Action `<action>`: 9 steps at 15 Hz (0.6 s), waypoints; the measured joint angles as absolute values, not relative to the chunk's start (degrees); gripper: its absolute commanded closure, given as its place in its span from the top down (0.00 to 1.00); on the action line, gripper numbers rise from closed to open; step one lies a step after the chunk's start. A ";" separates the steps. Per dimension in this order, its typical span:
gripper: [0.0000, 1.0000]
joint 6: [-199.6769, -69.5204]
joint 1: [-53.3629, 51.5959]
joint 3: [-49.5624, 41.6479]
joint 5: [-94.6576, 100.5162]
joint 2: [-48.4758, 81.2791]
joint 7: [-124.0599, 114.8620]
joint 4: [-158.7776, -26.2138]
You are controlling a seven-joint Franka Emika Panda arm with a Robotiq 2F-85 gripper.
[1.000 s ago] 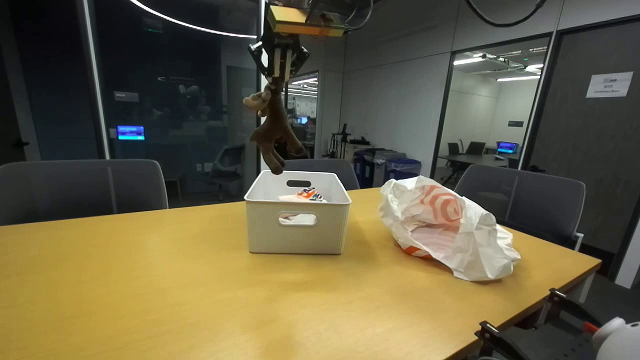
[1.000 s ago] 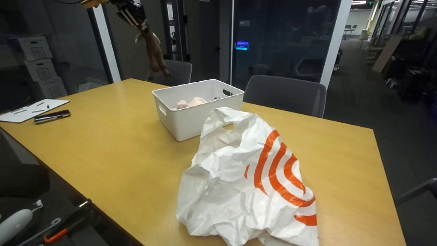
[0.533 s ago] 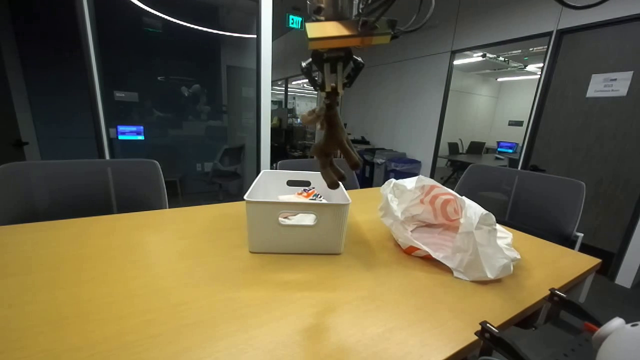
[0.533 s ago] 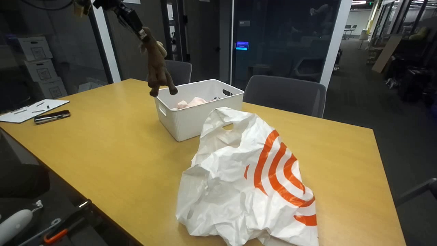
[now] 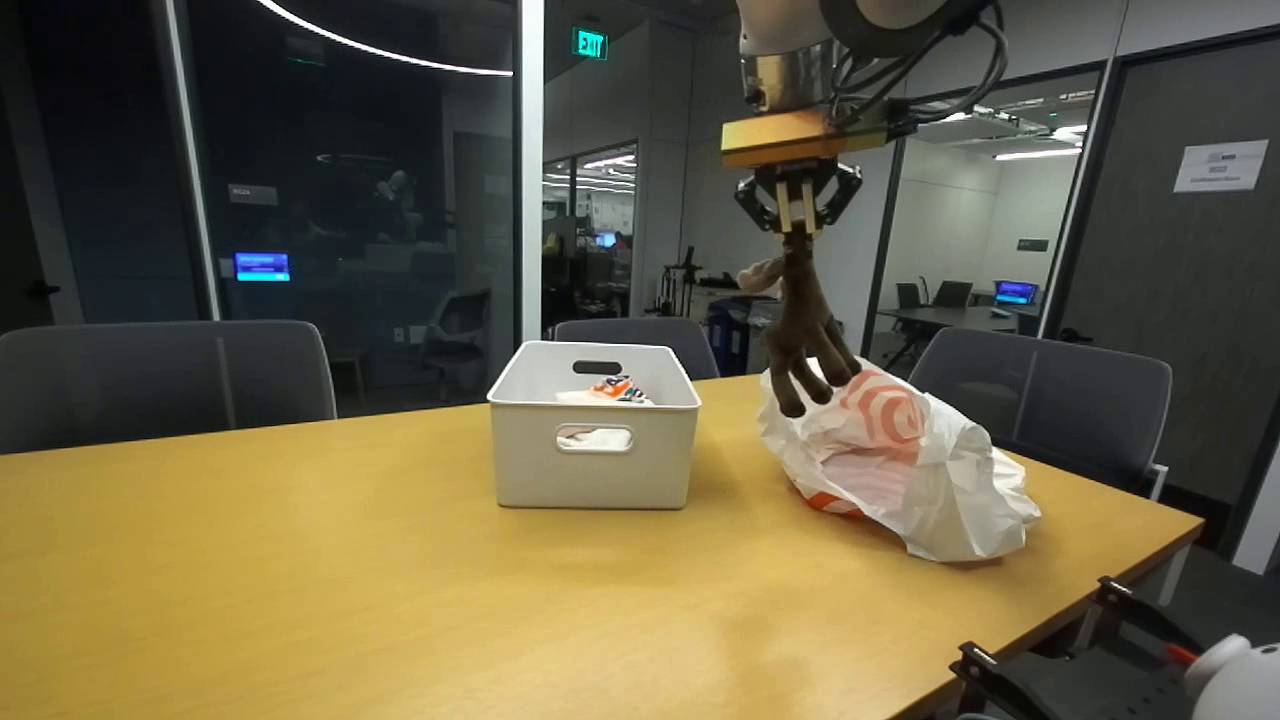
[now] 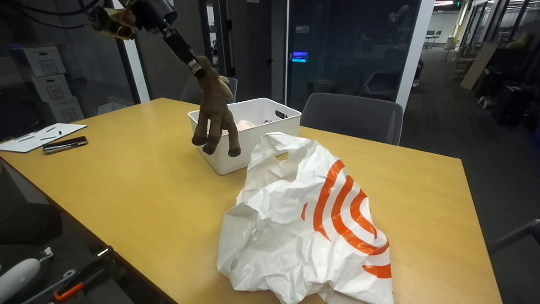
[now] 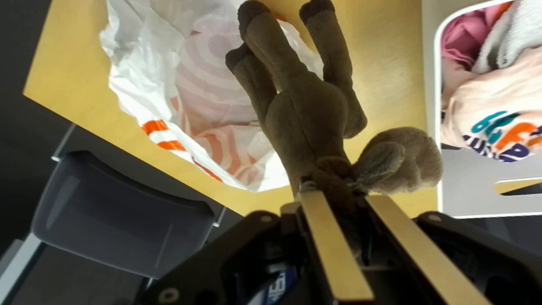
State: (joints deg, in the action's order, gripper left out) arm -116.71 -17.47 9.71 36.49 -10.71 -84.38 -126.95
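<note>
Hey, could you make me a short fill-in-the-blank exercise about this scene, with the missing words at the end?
The gripper is closed on a plush animal whose fur is mostly ____ in colour.
In both exterior views, the plush animal hangs with its legs pointing ____.
In the wrist view, pieces of cloth lie ____ the white bin, rather than outside it.
The white bin and the crumpled plastic bag both rest on the same ____.

Missing words: brown; down; inside; table.
</note>
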 measured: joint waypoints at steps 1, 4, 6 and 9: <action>0.09 -116.58 -16.41 10.12 36.42 -11.79 -86.03 -128.65; 0.09 -116.50 -13.58 10.86 37.00 -13.37 -88.01 -132.32; 0.09 -116.54 -11.51 10.86 38.07 -12.74 -88.01 -133.29; 0.09 -116.79 -8.58 10.66 41.40 -10.79 -87.93 -133.41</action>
